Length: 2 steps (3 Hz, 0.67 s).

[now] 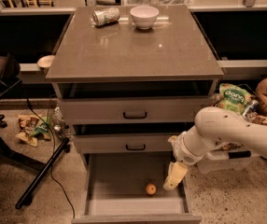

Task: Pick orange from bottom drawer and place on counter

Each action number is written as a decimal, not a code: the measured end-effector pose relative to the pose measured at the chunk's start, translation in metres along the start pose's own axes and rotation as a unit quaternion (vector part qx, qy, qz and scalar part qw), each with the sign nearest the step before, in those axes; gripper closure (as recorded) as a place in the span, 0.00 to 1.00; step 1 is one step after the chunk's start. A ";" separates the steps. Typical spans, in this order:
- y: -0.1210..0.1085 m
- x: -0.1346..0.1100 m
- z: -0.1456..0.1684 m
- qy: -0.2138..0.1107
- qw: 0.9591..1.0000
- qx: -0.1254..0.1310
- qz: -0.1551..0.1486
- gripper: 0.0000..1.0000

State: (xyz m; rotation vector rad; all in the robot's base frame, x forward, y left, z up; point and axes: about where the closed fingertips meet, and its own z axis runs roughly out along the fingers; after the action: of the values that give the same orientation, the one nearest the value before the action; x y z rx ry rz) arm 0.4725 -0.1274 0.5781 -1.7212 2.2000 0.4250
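The orange (150, 188) lies on the floor of the open bottom drawer (119, 190), right of its middle and toward the front. My gripper (172, 180) hangs on the white arm over the drawer's right part, a little to the right of the orange and just above it, fingers pointing down. It holds nothing that I can see. The counter (133, 50) is the grey-brown top of the cabinet above.
A white bowl (144, 16) and a tipped can (106, 17) sit at the counter's back. Two upper drawers with black handles (135, 115) are shut. Snack bags (231, 99) lie right of the cabinet, a black stand leg (40, 174) and litter to the left.
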 end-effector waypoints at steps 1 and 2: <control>-0.004 0.016 0.044 -0.010 1.000 -0.008 0.003 0.00; -0.007 0.039 0.103 -0.044 0.999 -0.007 0.010 0.00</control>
State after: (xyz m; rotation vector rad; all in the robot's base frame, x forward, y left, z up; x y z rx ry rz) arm 0.4772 -0.1199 0.4677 -1.6554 2.1585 0.5131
